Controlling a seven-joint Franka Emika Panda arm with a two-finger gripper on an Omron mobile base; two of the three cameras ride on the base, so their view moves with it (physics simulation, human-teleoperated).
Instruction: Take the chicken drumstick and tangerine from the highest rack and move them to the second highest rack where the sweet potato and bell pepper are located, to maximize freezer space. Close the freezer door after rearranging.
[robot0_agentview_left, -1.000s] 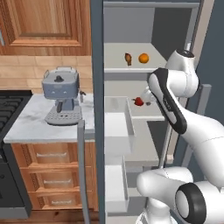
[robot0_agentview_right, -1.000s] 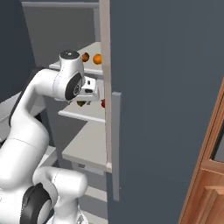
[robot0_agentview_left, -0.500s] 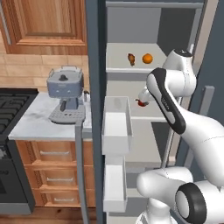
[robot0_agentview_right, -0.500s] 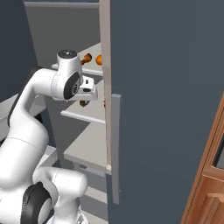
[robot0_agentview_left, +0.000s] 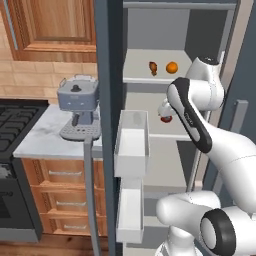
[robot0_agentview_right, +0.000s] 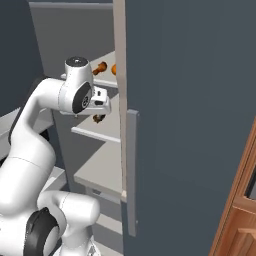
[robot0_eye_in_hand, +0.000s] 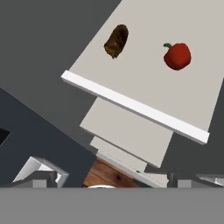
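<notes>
Now | end effector | jaws fully spread | holding nothing, touching nothing

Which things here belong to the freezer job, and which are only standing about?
Job things:
chicken drumstick and tangerine, on the highest rack
sweet potato and bell pepper, on the second highest rack
freezer door, open

Standing about:
coffee machine on the counter
stove
wooden drawers

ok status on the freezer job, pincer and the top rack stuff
Pincer open, empty, beside the second rack. Chicken drumstick and tangerine on top rack, untouched. Sweet potato, bell pepper below. Nothing blocking.
</notes>
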